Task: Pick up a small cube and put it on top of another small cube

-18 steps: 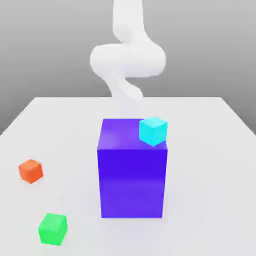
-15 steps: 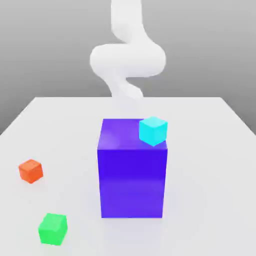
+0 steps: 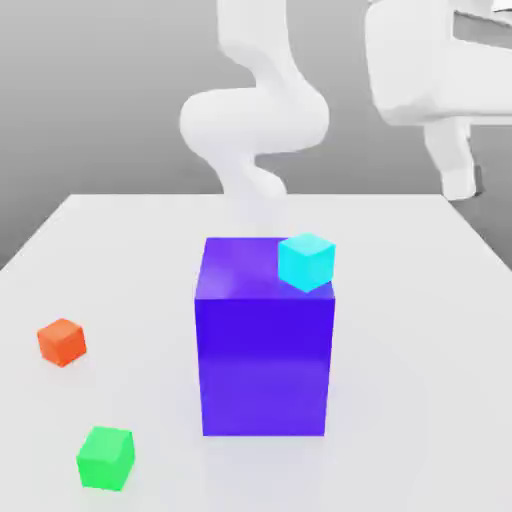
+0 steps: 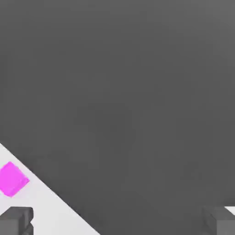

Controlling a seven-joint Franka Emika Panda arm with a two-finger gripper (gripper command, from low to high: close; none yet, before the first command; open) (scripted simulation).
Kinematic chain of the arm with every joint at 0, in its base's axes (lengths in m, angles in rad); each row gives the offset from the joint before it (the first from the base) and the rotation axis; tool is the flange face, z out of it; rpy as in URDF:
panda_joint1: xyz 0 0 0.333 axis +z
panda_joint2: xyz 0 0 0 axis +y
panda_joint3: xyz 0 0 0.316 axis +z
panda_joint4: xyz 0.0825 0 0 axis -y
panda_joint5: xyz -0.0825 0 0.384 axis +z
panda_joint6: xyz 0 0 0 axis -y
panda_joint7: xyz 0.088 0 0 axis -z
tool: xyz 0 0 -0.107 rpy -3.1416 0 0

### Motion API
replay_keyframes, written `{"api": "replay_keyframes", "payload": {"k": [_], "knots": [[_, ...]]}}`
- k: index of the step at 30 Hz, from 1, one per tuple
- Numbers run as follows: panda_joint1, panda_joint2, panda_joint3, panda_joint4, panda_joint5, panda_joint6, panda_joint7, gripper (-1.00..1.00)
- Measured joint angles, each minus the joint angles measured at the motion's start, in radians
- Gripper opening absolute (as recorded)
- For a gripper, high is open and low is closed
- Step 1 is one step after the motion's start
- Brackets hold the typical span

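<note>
Near to far, ext. view: green cube (image 3: 105, 458) and orange cube (image 3: 62, 341) on table (image 3: 430, 330) toward view's left; cyan cube (image 3: 306, 261) atop big blue block (image 3: 264, 345), at its near right corner. Behind, upper right: gripper (image 3: 458, 165) has just swung into view, raised, fingers (image 4: 16, 219) spread wide, grasping nothing. Cubes unmoved; pick likely not yet begun. Magenta cube (image 4: 13, 179) near table's edge in hand view.
</note>
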Motion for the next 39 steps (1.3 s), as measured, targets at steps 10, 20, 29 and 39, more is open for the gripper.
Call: {"api": "replay_keyframes", "payload": {"k": [10,20,29,39], "knots": [[0.09,0.363,0.064,0.087,-0.074,0.059,-0.203,0.0],[0.17,0.718,0.073,0.175,-0.19,0.187,-0.287,-1.0],[0.166,0.667,0.081,0.162,-0.18,0.146,-0.295,-1.0],[-0.046,0.415,-0.061,-0.069,-0.118,0.132,-0.345,-1.0]]}}
